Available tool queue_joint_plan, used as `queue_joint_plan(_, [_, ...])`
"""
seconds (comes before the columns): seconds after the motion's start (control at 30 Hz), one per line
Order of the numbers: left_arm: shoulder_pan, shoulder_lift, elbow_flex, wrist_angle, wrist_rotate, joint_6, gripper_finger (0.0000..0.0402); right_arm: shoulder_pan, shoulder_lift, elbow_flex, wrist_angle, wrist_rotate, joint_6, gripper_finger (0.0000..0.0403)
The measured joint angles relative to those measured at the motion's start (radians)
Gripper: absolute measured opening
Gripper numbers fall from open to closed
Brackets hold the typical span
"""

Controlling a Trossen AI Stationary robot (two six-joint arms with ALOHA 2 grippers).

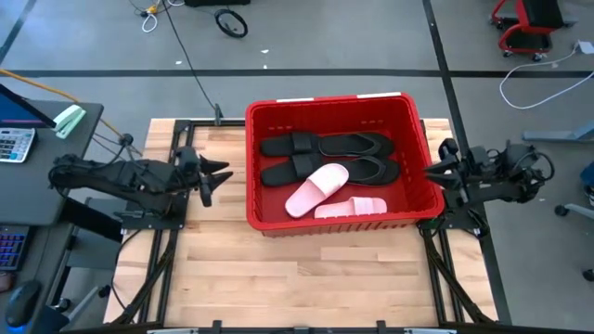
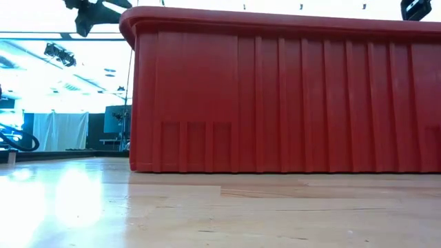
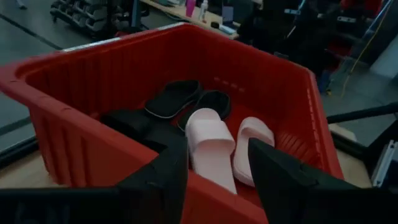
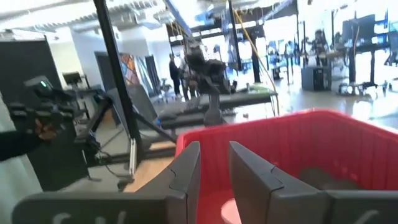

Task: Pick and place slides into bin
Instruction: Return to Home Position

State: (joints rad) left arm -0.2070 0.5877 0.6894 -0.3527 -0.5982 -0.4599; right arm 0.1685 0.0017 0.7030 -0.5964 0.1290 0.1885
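The red bin (image 1: pixel 255 167) stands on the wooden table, a little toward the far edge. Inside lie several black slides (image 1: pixel 357 144) and two pale pink slides: one (image 1: pixel 317 188) rests slanted on a black slide, the other (image 1: pixel 353 208) lies along the near wall. My left gripper (image 1: pixel 218 176) hangs open and empty just left of the bin, facing it; its wrist view shows the slides (image 3: pixel 208 140) past its fingers. My right gripper (image 1: pixel 434 170) is at the bin's right wall, its fingers a little apart and empty.
Bare wooden tabletop (image 1: pixel 306 278) lies near of the bin. In the low view the bin's ribbed wall (image 2: pixel 289 96) fills most of the picture. A desk with a calculator (image 1: pixel 14 144) stands beyond the table's left edge. Cables and a red chair base (image 1: pixel 529 28) lie on the floor beyond.
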Motion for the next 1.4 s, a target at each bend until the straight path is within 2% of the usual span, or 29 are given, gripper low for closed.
queue_joint_plan(0.17, [0.001,-0.085,-0.032,-0.001,-0.002,0.028,0.0172,0.000,0.000,0.001,-0.002,-0.003,0.006,0.0089])
queue_joint_plan(0.4, [0.001,-0.221,-0.031,-0.042,-0.113,0.112,0.0172,0.000,0.000,0.001,-0.001,-0.009,0.053,0.0089])
queue_joint_plan(0.57, [0.001,-0.301,-0.031,-0.078,-0.120,0.107,0.0172,0.000,0.009,0.002,-0.001,-0.008,0.049,0.0089])
queue_joint_plan(0.73, [0.001,-0.316,-0.031,-0.102,-0.121,0.150,0.0172,0.000,0.054,0.002,-0.008,-0.014,0.095,0.0089])
queue_joint_plan(0.87, [0.001,-0.316,-0.031,-0.119,-0.124,0.147,0.0172,0.000,0.088,-0.020,-0.010,-0.027,0.021,0.0089])
queue_joint_plan(1.2, [0.001,-0.316,-0.031,-0.159,-0.123,0.133,0.0172,0.000,0.083,-0.152,0.155,-0.028,0.026,0.0089])
queue_joint_plan(1.4, [0.001,-0.315,-0.031,-0.205,-0.123,0.123,0.0172,0.000,0.083,-0.203,0.281,-0.084,0.020,0.0089])
